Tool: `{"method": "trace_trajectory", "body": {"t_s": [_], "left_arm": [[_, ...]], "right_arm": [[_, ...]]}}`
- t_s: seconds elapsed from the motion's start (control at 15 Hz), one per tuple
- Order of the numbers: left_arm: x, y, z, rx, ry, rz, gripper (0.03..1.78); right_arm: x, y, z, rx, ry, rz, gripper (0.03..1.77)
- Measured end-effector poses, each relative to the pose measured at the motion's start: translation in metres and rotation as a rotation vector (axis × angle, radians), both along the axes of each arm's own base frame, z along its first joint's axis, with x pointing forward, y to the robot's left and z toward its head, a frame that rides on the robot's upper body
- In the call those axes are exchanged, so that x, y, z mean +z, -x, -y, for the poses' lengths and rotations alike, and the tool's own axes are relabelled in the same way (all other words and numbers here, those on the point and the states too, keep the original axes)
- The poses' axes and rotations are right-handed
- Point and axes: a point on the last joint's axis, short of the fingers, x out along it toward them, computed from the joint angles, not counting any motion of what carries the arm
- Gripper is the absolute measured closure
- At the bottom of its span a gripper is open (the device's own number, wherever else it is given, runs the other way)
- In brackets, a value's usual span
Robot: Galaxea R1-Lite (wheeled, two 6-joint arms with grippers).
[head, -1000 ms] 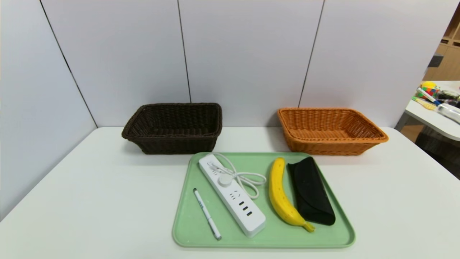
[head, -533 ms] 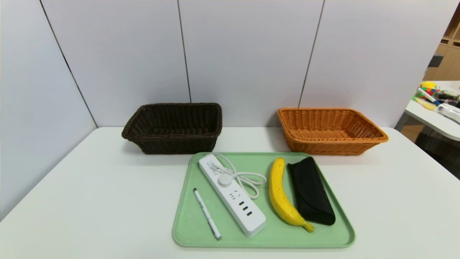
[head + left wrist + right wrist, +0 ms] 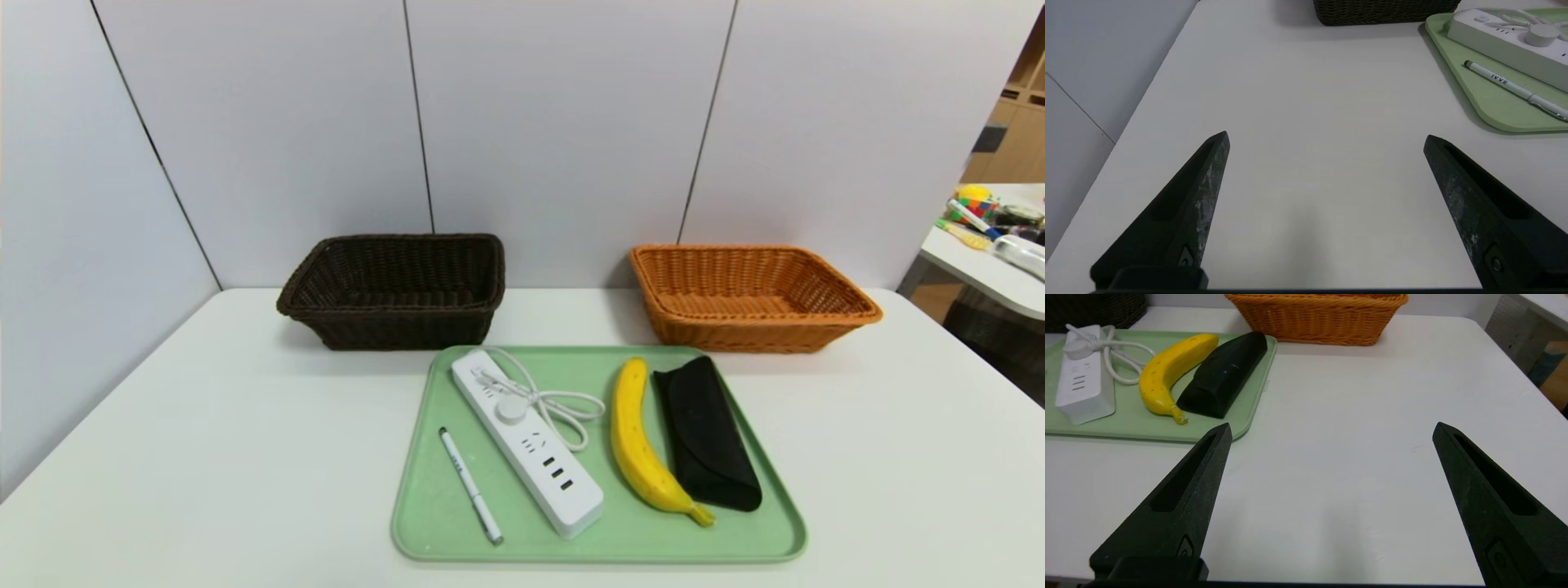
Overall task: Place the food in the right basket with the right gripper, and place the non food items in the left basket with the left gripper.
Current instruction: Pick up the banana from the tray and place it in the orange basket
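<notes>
The banana (image 3: 645, 445) lies lengthwise on the green tray (image 3: 424, 523), stem end toward the robot, and close by its right flank sits the black pouch (image 3: 706, 437), a strip of tray showing between the two along the middle. To the banana's left there is the white power strip (image 3: 526, 441), angled across the tray with its coiled cord (image 3: 563, 408) looped on and beside it, and further left the white pen (image 3: 471, 486) rests on bare tray, apart from the strip. All four things are on the tray, nothing sorted yet. Beyond the tray, at the back of the white worktop (image 3: 204, 441), the dark brown basket (image 3: 396, 290) stands on the left and the orange basket (image 3: 751, 298) on the right, well apart from each other, each just past a far corner of the tray, and both with nothing in them. The left hand (image 3: 1327, 139) hangs over bare worktop to the left of the tray, its fingers (image 3: 1202, 196) spread wide and holding nothing, with the pen and the power strip in sight ahead to its right. The right hand (image 3: 1331, 430) sits over bare worktop on the tray's right side, fingers (image 3: 1186, 498) likewise spread wide and gripping nothing, the near corner of the tray just beside its inner fingertip in the right wrist view. Neither hand shows in the head view.
</notes>
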Motion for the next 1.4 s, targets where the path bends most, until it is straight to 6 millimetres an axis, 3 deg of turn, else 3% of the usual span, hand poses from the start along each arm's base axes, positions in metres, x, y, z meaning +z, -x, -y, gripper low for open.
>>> {"method": "trace_trajectory", "body": {"t_s": [0.2,0.4,0.93,1.2,1.4], "left_arm": [[0.034,-0.009,0.001,-0.026,0.004,-0.105,0.12],[0.057,-0.034,0.001,-0.034,0.006,-0.203,0.12],[0.105,-0.132,0.002,-0.061,0.020,-0.455,0.12],[0.117,-0.165,0.012,-0.122,0.026,-0.559,0.12],[0.114,-0.185,0.020,-0.158,0.021,-0.629,0.12]], "right_arm": [[0.026,-0.010,0.000,0.015,-0.001,-0.075,0.10],[0.049,-0.033,-0.001,0.035,-0.004,-0.183,0.10],[0.103,-0.112,-0.004,0.080,0.002,-0.510,0.10],[0.114,-0.146,-0.017,0.181,0.037,-0.651,0.09],[0.120,-0.173,-0.025,0.205,0.049,-0.700,0.09]]}}
